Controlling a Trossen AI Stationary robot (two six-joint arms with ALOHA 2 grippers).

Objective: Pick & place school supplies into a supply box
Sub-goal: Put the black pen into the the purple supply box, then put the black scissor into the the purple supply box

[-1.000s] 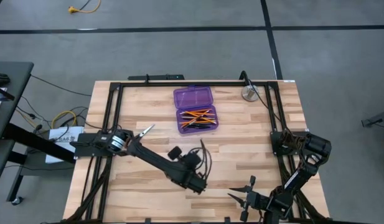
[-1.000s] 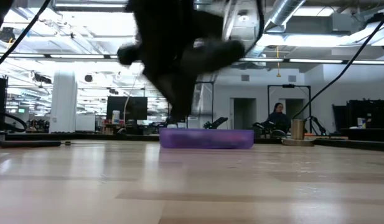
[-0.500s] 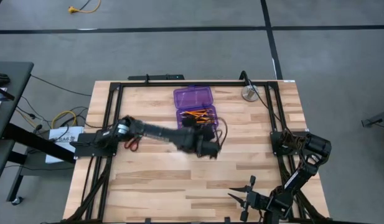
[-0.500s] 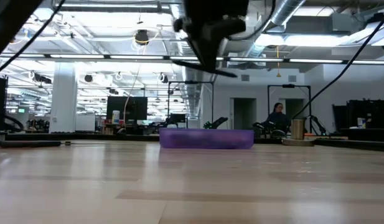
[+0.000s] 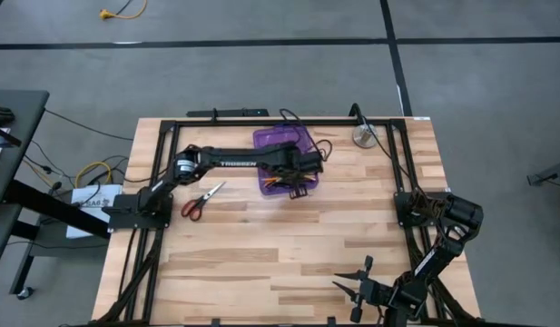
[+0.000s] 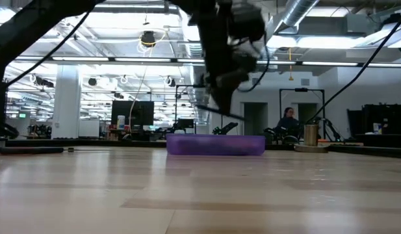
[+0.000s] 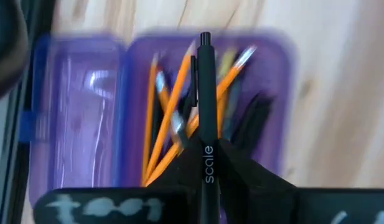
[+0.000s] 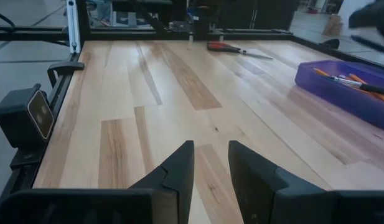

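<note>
Left hand (image 7: pixel 207 163) clamping black pen (image 7: pixel 205 93), above supply box (image 7: pixel 86 118)

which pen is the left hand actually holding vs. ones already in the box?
The black pen printed "scale", clamped in the left hand and held above the purple supply box. The other pens and orange pencils lie loose inside it.

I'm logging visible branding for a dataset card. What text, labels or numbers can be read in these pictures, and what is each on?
"TROSSEN": white letters on the left arm over the table, high view.
"scale": white letters on the black pen held in the left gripper above the purple box.
White label beside the table: too small to read.
</note>
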